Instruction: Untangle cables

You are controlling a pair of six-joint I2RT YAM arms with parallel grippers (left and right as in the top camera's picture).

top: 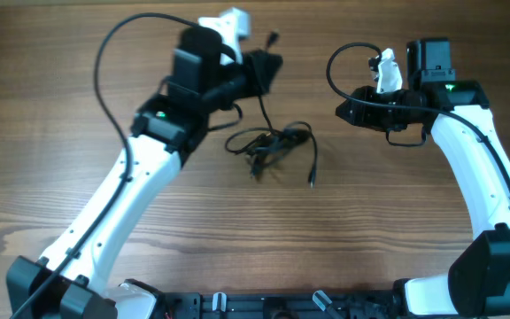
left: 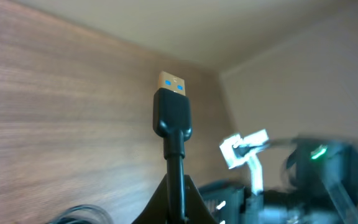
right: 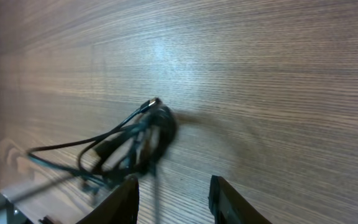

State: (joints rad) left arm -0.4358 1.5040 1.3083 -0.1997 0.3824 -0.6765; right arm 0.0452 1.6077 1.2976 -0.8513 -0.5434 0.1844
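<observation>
Nearest me, a loose plug (top: 312,182) dangles above the desk (top: 397,230), at about five o'clock from the heap. The cables (top: 268,142) hang in a small dark knot above mid-desk, loops crossing one another; I can't tell how many cords are in it. One cord (top: 263,108) leaves the knot towards twelve o'clock and runs up to the left claw (top: 264,69). That claw is clamped on it just below a USB plug (left: 171,106), which stands upright above the fingers. At about two o'clock from the knot, the right claw (right: 176,199) hangs with its jaws apart and nothing between them, facing the heap but clear of it.

Nothing pins the knot down, and that is my worry. If the left arm hauls on its cord, I expect the whole bundle to lift with it, cinching the loops tighter instead of paying out. A hard tug could also slide the thin cord through the fingers until the plug head jams against them. If the right claw bites into the heap blind, it may trap several strands at once, including the one under tension. The loose plug could also hook a loop as it trails.
</observation>
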